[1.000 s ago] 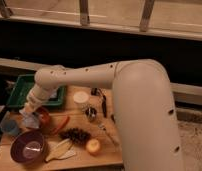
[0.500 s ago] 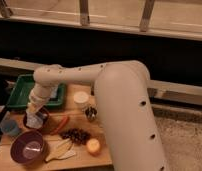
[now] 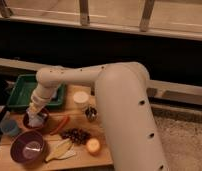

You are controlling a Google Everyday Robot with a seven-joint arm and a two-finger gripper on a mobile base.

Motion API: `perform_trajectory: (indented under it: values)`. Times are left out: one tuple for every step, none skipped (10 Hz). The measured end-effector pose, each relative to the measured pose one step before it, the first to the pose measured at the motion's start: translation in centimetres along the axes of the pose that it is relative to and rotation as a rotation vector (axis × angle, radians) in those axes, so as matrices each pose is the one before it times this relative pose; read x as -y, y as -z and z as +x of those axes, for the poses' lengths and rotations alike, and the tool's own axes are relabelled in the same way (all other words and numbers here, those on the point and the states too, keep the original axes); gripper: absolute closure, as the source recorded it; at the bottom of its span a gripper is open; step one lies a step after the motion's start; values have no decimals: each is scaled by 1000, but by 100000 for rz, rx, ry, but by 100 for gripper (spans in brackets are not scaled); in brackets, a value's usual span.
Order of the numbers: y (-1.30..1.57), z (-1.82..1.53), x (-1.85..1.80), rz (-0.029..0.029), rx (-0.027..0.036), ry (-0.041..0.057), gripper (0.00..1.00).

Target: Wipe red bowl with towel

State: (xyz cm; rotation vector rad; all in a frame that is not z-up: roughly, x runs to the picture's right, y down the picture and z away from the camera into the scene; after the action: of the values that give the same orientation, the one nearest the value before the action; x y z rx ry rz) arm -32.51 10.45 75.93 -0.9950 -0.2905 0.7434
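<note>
The red bowl [image 3: 38,122] sits at the left of the wooden table, just in front of the green tray. My gripper [image 3: 36,113] reaches down into it from above, at the end of the white arm that comes in from the right. It is shut on the towel [image 3: 37,117], a pale bluish-white cloth that lies bunched inside the bowl and covers most of its middle. Only the bowl's dark red rim shows around the cloth.
A green tray [image 3: 20,95] stands behind the bowl. Left of the bowl is a blue cup [image 3: 10,128]; in front of it is a purple bowl [image 3: 27,148]. To the right are a white tub [image 3: 81,99], a red chili [image 3: 60,125], dark grapes [image 3: 76,135] and an orange fruit [image 3: 93,145].
The bulky upper arm has swung left across the view. The gripper has come down into the red bowl with the towel.
</note>
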Motion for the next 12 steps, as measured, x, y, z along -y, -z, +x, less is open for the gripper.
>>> perform_trajectory:
  values:
    - [136,97,52,-184,-194,452,100]
    - [-197,307,45,-708,-1384,613,100]
    - [-512,187,70,-1349,-395,-88,100]
    - [-817,454,483,-1885,-534,-1154,100]
    - [-998,591,766,-2226,-448,-1759,100]
    - [-477,242,482,-1380,-83,-1215,100]
    - [-83,-62,199,-580,-21,-459,100]
    - [-5,-259,164,-100,-145,-141,100]
    - [-23,-215,47,123,-94,99,100]
    - [-105,-411,-28,86,6,362,100]
    - [-48,-452,105,2,263,387,100]
    - [-401,-632,226,-507,11,611,100]
